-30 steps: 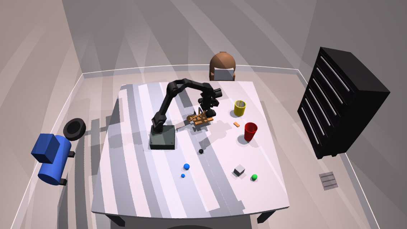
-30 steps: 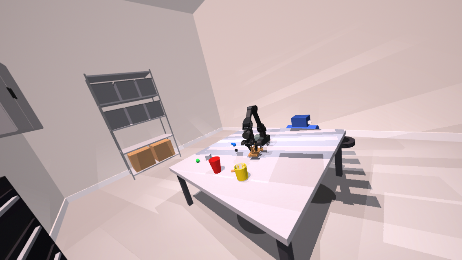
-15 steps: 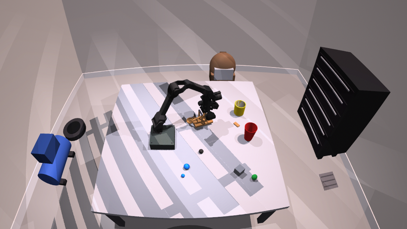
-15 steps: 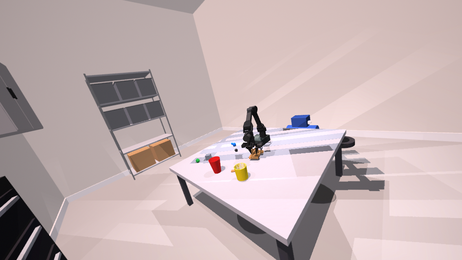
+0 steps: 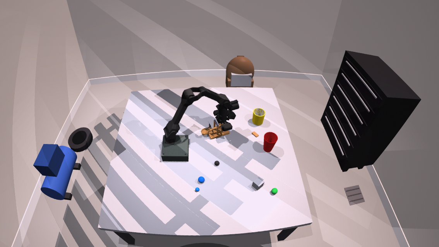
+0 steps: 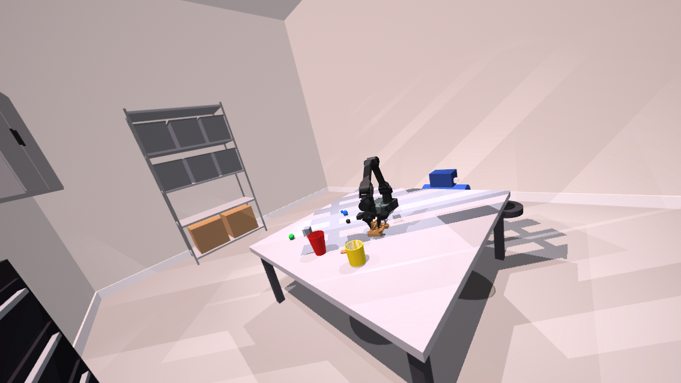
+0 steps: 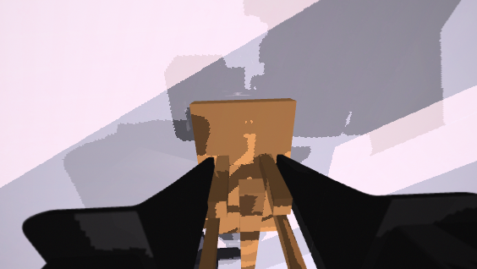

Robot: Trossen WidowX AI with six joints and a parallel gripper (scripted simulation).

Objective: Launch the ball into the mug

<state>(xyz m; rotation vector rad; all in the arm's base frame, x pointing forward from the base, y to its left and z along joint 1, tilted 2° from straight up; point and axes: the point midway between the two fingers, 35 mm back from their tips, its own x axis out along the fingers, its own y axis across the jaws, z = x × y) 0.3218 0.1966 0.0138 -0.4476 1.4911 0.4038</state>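
The orange catapult (image 5: 214, 134) (image 6: 375, 233) (image 7: 243, 114) stands on the table in front of the arm, its round spoon end (image 5: 204, 131) towards the arm's base. I make out no ball in the spoon. My gripper (image 5: 220, 127) (image 7: 245, 161) is shut on the catapult's frame, one black finger on each side of its two rails. The catapult's flat end points roughly towards the mug side of the table. The yellow mug (image 5: 258, 118) (image 6: 355, 256) stands upright beyond that end. A black ball (image 5: 216, 163) (image 6: 348, 221), a larger blue ball (image 5: 201, 179), a small blue ball (image 5: 197, 189) and a green ball (image 5: 274, 191) (image 6: 291, 236) lie on the table.
A red cup (image 5: 269, 143) (image 6: 317, 244) stands near the yellow mug. A small orange block (image 5: 254, 134) (image 6: 343, 251) lies between them and the catapult. A grey box (image 5: 258, 183) (image 6: 307, 230) sits beside the green ball.
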